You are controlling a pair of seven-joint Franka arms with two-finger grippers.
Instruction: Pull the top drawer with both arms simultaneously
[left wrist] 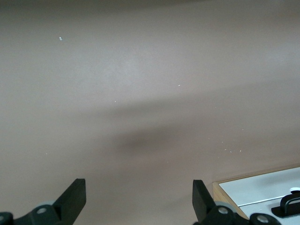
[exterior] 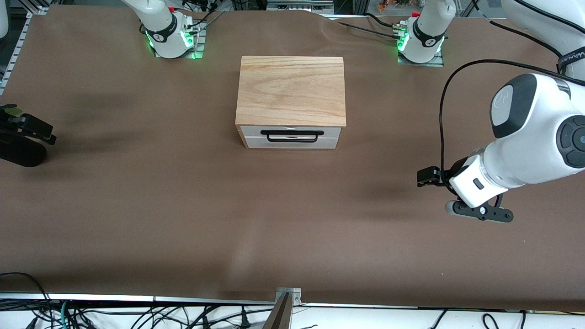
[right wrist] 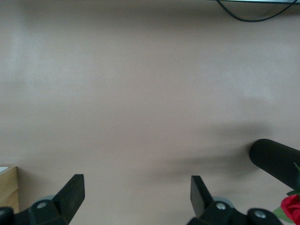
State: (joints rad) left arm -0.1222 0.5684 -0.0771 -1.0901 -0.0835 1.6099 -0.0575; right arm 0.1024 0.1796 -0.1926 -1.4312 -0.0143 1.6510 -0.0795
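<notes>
The top drawer (exterior: 329,131) is shut in the oak-grain cabinet (exterior: 291,91) at the table's middle. Its white front faces the front camera, and a black bar handle (exterior: 291,136) lies across it. My left gripper (exterior: 422,177) hangs open and empty over bare table toward the left arm's end, well apart from the cabinet. In the left wrist view (left wrist: 139,187) the white front (left wrist: 262,187) and one end of the handle (left wrist: 290,206) show at the corner. My right gripper (exterior: 48,135) is open and empty over the table's edge at the right arm's end. The right wrist view (right wrist: 137,185) shows only a cabinet corner (right wrist: 7,187).
The brown table cover (exterior: 183,205) spreads all round the cabinet. A black ribbed cylinder (right wrist: 276,161) and a red flower (right wrist: 293,204) show in the right wrist view, close to that gripper. The arm bases (exterior: 171,36) (exterior: 420,43) stand along the table edge farthest from the front camera.
</notes>
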